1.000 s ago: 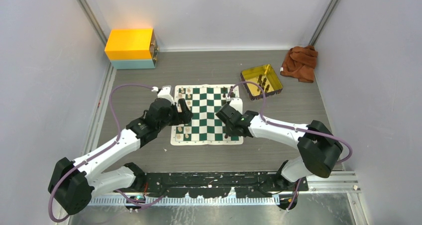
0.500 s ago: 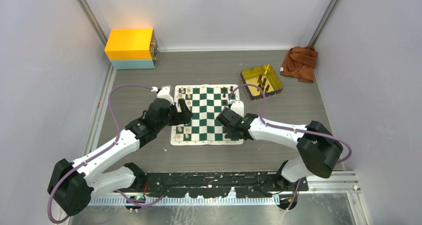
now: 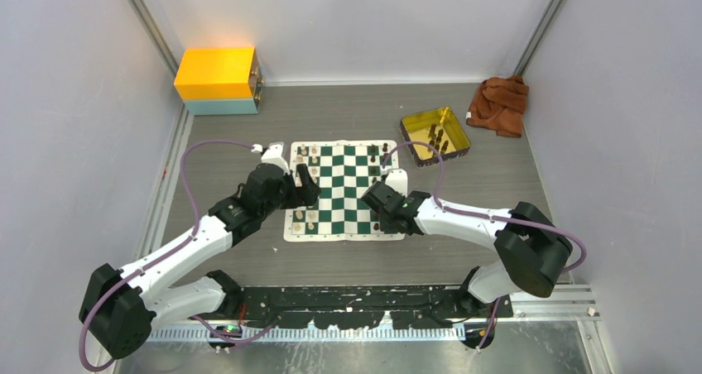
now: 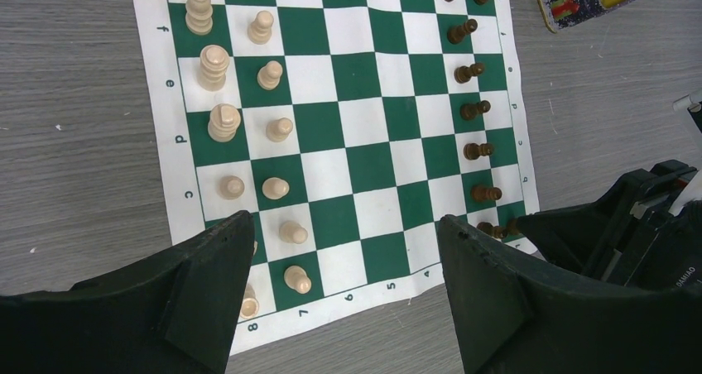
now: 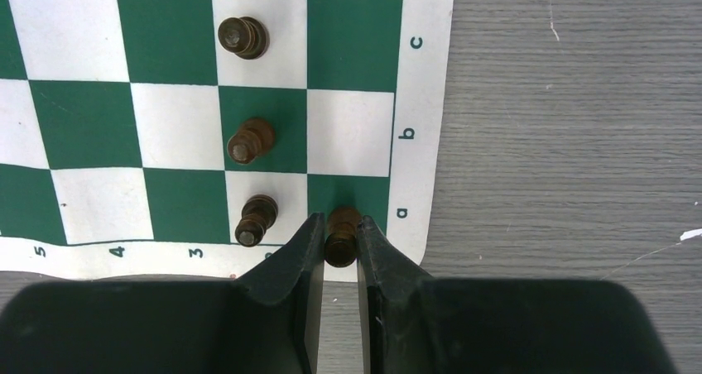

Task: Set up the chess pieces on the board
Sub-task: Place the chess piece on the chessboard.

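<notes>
Firmly, the two black fingers [image 5: 302, 258] of the right gripper [image 5: 340, 219] are clamped on a small dark brown turned-wood chess piece [image 5: 342, 240]. The piece stands upright between them, over the green corner square next to the letter a. The wrist view does not show whether its base already touches the flat green-and-white checked roll-up board [image 5: 83, 117]. In the next file inward, three dark brown pawns [image 5: 250, 140] stand one to a square, and the nearest is just beside the held piece. The back-file squares at b and c are bare.

Across the board, the left gripper [image 4: 345, 225] hangs with its broad fingers [image 4: 207, 291] spread wide and nothing between them. It is above the two rows of cream-tan pieces [image 4: 213, 64] set along that edge.

The step in hand looks like seating a back-rank piece in the dark side's corner. The next move calls for lowering until the base sits flat and centred in the square. The jaws should then part only slightly and the gripper should rise straight up, so a finger does not clip the neighbouring pawn.

More dark figurines [image 3: 436, 136] wait in the shiny gold rectangular tray [image 3: 414, 119] beyond the board's far right corner. They will probably fill the bare squares.
</notes>
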You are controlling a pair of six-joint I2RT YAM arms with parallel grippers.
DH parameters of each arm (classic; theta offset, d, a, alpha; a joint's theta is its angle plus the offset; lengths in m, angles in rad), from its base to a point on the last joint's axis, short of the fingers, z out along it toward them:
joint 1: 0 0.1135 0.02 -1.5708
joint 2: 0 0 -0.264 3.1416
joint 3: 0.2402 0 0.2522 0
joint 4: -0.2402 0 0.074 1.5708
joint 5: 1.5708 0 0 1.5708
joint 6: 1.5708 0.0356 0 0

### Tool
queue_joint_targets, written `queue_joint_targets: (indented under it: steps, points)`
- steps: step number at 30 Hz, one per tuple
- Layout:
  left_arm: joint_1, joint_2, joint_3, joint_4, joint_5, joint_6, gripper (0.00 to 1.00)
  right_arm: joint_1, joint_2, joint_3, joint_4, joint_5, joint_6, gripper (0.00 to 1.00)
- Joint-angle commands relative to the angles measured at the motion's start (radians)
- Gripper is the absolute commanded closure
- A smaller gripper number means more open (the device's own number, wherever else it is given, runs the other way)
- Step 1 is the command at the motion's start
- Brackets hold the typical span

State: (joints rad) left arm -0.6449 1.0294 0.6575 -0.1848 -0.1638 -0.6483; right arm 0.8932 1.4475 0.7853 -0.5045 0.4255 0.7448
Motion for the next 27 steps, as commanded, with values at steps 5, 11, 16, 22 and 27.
queue_joint_targets:
  steps: [5, 11, 16, 22, 27]
  points:
    - [0.005, -0.005, -0.004, 0.026, 0.001, -0.007, 0.19, 0.004, -0.022, -0.012, 0.039, 0.029, 0.027, 0.79]
    - [0.004, 0.001, -0.003, 0.028, 0.003, -0.008, 0.19, 0.003, -0.034, -0.014, 0.039, 0.025, 0.024, 0.62]
    - [0.005, 0.003, -0.006, 0.031, 0.005, -0.011, 0.19, 0.004, -0.042, -0.006, 0.031, 0.028, 0.020, 0.59]
    - [0.005, -0.001, -0.003, 0.029, 0.002, -0.011, 0.19, 0.003, -0.062, 0.050, -0.009, 0.044, -0.006, 0.59]
    - [0.004, -0.001, 0.014, 0.010, -0.011, -0.009, 0.19, 0.003, -0.082, 0.142, -0.056, 0.069, -0.042, 0.58]
